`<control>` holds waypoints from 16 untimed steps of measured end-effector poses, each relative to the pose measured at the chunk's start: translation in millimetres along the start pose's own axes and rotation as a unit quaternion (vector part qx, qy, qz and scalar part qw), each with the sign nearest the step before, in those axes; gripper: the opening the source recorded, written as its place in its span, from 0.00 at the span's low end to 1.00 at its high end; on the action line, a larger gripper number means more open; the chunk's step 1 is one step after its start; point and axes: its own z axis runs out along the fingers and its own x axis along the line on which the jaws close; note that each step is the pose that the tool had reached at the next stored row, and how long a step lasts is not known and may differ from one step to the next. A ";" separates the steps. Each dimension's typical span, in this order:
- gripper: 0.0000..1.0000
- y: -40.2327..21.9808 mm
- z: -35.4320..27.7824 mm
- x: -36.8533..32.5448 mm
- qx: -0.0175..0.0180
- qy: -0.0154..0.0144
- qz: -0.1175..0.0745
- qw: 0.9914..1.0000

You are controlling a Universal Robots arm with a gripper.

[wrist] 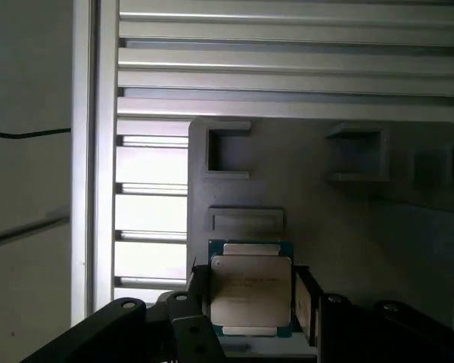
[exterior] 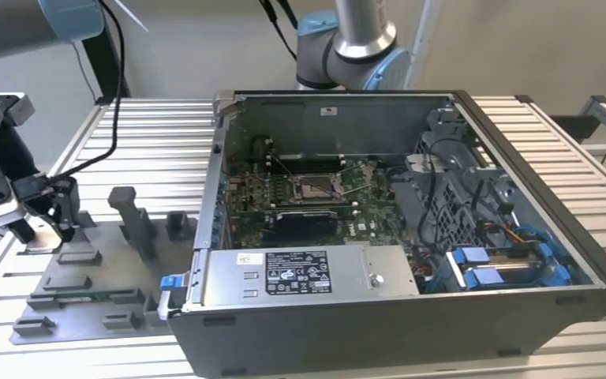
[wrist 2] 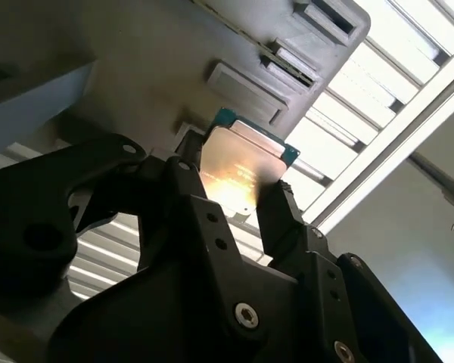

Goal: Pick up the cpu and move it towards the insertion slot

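the gripper (exterior: 45, 230) is clenched on the cpu (wrist: 251, 293) by two opposite edges, low over the grey fixture tray (exterior: 82, 296). in the exterior view the insertion slot (exterior: 314, 187) lies well apart toward 3 o'clock. the grasp looks made; the carry is all left.

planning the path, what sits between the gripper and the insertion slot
In the exterior view, grey upright fixture blocks and then the computer case's side wall stand between the gripper holding the cpu and the insertion slot.
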 end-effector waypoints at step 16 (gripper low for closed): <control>0.00 1.4 -46.6 0.2 0.000 0.000 0.000 1.000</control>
